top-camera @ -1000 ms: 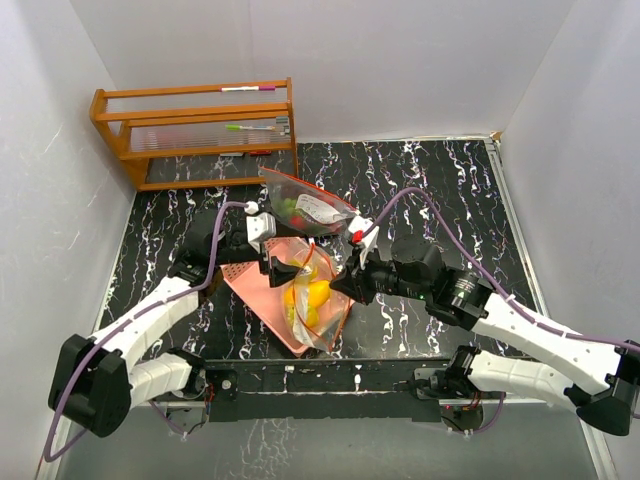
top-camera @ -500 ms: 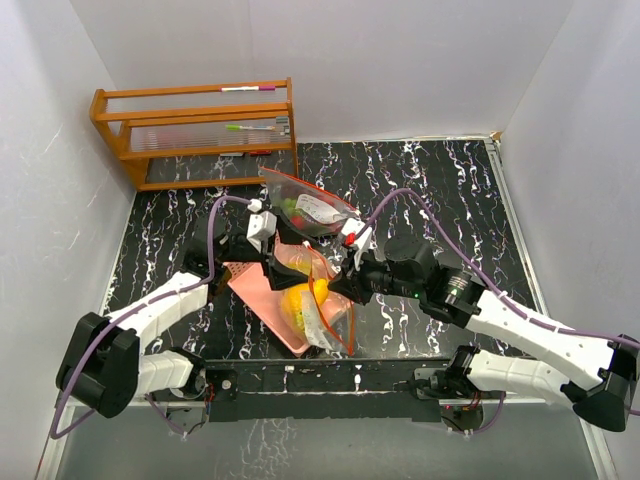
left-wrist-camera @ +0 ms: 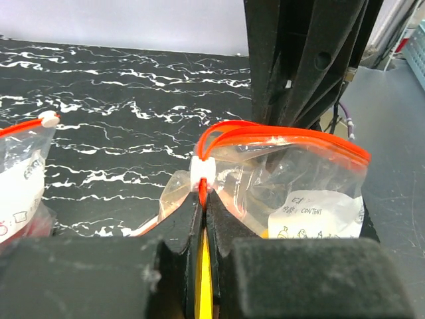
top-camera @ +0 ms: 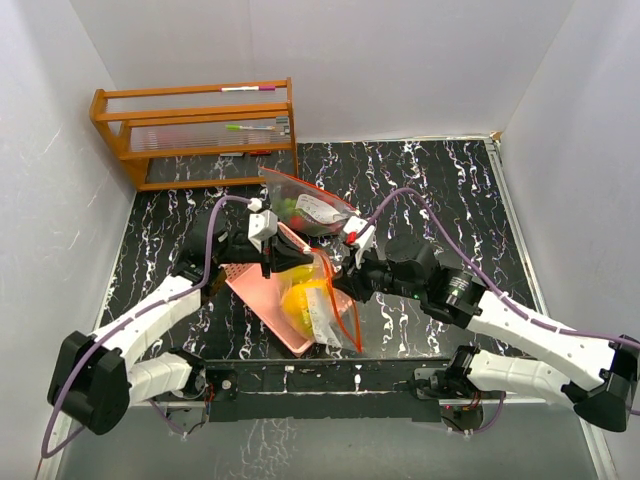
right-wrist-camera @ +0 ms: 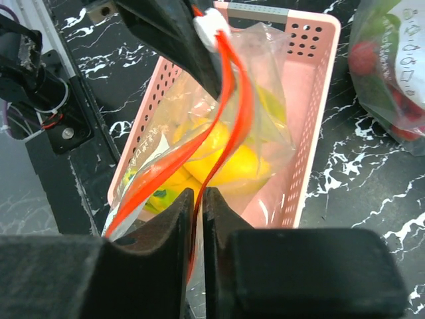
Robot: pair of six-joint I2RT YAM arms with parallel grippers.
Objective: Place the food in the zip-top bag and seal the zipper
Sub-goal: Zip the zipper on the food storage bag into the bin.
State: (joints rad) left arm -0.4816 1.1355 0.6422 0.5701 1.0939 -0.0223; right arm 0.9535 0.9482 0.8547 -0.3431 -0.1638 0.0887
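Observation:
The zip-top bag (top-camera: 318,305) is clear with a red zipper strip and a white slider (left-wrist-camera: 202,174). It lies over the pink basket (top-camera: 262,296). The food inside it is yellow fruit (right-wrist-camera: 232,163) with a bit of green. My left gripper (left-wrist-camera: 202,199) is shut on the zipper strip just below the slider. My right gripper (right-wrist-camera: 197,199) pinches the same red strip partway along, its jaws almost touching. In the top view the left gripper (top-camera: 288,262) and right gripper (top-camera: 343,283) hold the bag's mouth stretched between them.
A second clear bag (top-camera: 305,210) with red and green pieces lies just behind the basket. A wooden rack (top-camera: 195,130) with pens stands at the back left. White walls close in the black marbled table (top-camera: 450,190).
My left gripper has closed on the zipper strip by the slider. The bag has shifted a little toward the front right. The right gripper still pinches the strip.

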